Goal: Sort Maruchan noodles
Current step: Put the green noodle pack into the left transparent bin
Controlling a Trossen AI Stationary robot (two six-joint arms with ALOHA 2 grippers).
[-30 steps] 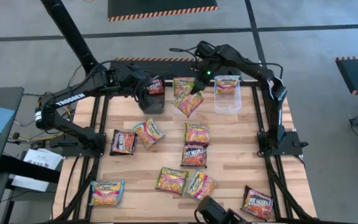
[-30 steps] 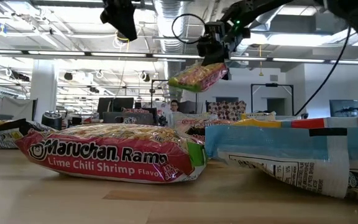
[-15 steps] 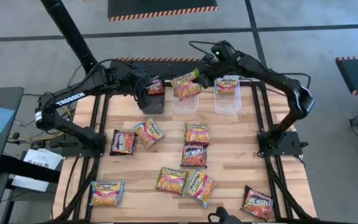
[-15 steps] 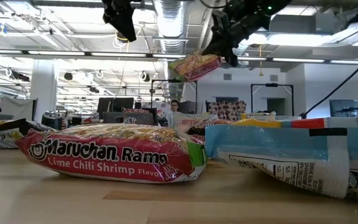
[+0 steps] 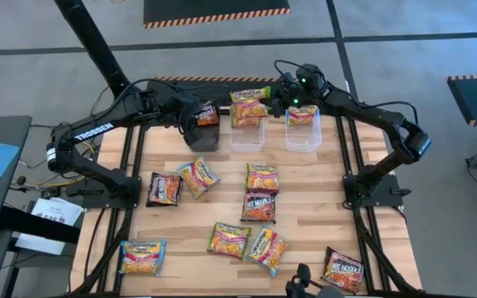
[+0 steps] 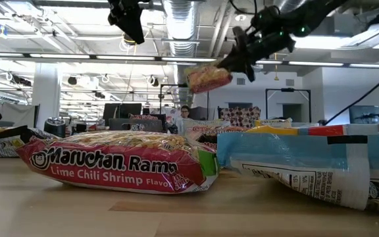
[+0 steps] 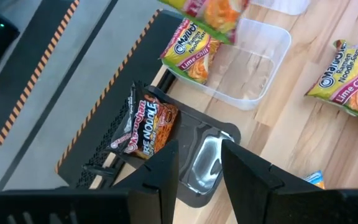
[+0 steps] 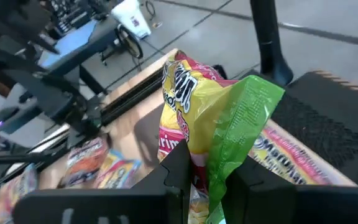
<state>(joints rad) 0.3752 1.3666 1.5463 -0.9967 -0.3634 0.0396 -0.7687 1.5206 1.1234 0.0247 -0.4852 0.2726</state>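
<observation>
High view: right gripper (image 5: 273,101) grips a lime packet (image 5: 249,107) above the clear tub (image 5: 248,136), upper centre; black tub (image 5: 204,135) holds a dark packet (image 5: 208,115). Left wrist view: left gripper (image 7: 199,163), fingers parted, empty, over the black tub.

From the table edge, the blue-striped packet (image 6: 321,164) runs off the frame's right side, its small print too fine to read. A dark object (image 5: 309,288) at the near table rim is cut off below. The left wrist's blurred packet (image 7: 207,12) is clipped at the top.
</observation>
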